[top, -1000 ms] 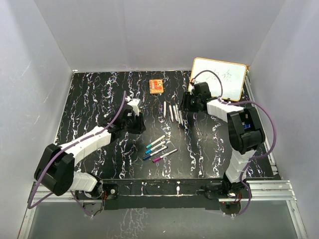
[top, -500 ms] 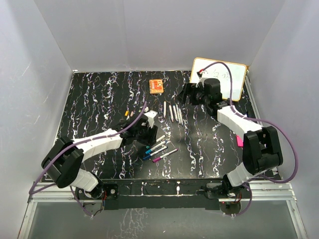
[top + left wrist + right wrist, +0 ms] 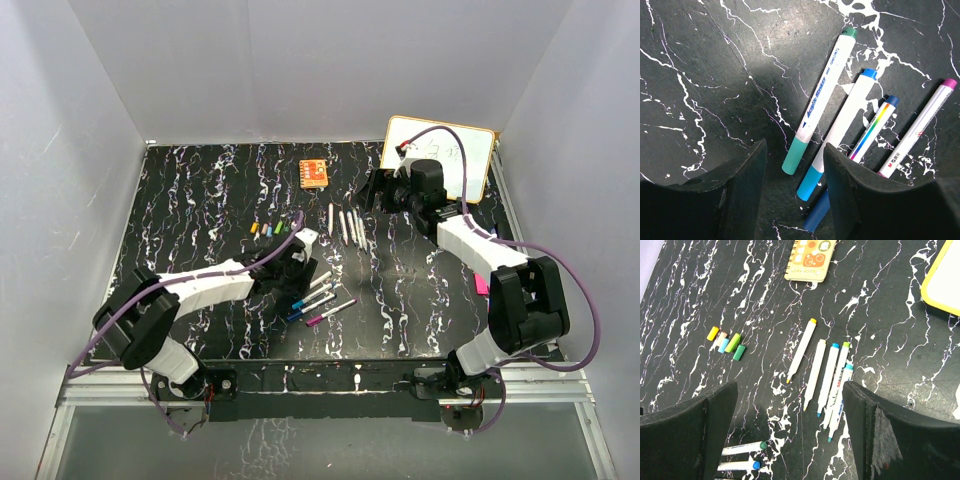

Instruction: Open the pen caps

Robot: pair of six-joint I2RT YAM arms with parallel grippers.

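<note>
Left gripper [image 3: 795, 150] open over capped pens [image 3: 821, 99], right gripper [image 3: 790, 390] open, empty; pens lie close, could pinch two together

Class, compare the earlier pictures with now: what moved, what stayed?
The left gripper swung right and nearer, off the loose caps to hover over the capped pens, jaws open. The right gripper barely shifted; its elbow swung outward. Uncapped pens, notepad and whiteboard stayed put.
</note>
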